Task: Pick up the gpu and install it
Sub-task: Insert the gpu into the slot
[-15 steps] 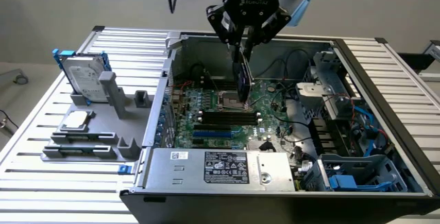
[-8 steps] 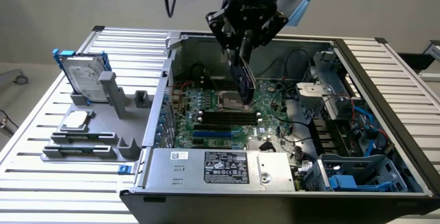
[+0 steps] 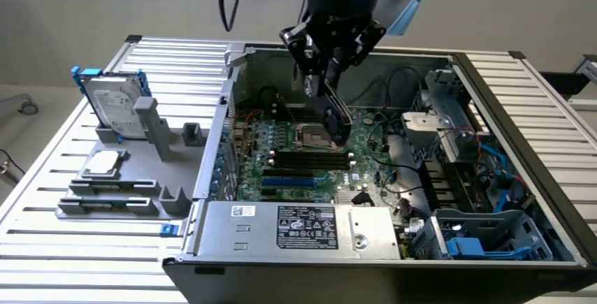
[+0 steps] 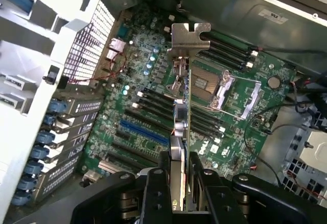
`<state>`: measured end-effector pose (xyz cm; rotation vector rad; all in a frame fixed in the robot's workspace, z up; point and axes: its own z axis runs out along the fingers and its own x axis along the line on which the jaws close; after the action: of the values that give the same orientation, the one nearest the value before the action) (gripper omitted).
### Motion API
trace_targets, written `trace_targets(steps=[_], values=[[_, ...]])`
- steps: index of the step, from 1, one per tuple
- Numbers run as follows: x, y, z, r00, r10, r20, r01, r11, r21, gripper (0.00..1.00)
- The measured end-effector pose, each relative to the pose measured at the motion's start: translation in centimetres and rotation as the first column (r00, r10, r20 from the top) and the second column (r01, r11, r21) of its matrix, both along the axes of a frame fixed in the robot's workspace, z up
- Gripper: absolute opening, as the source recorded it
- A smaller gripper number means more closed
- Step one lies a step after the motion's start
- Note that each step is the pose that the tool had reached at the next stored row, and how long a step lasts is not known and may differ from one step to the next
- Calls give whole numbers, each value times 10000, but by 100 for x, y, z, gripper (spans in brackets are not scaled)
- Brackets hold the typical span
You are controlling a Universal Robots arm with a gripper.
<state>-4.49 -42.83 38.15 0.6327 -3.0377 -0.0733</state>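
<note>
Ribbed aluminium slats form the desk (image 3: 94, 255), which carries an open black-framed computer case (image 3: 508, 101). The end effector (image 3: 326, 66) is clamped partway closed on the flat faces of the gpu (image 3: 334, 119). The thin card hangs edge-on above the green motherboard (image 3: 298, 161), towards the case's far wall. It has a dark cover on one face and a notched silver bracket (image 4: 190, 40) at its free end.

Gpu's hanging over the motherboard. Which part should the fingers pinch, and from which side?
Pinch the gpu across its two flat faces at the long edge away from the motherboard, coming from above, as the gripper does now. The card is thin and stands on edge, so its lower edge and silver bracket stay free.
</note>
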Motion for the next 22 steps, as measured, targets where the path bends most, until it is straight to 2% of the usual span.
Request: trace_targets(steps=[5,8,11,14,17,20,22], values=[[0,0,-62,9958,910,21,-910,9959,7,26],[0,0,-89,9893,1460,23,-1460,9893,6,26],[-1,0,-109,9800,1990,24,-1990,9800,6,26],[0,0,-128,9677,2522,24,-2522,9677,7,26],[0,0,-150,9523,3052,24,-3052,9523,7,26],[0,0,-172,9345,3560,24,-3560,9345,8,26],[0,0,-187,9204,3910,24,-3910,9204,7,26]])
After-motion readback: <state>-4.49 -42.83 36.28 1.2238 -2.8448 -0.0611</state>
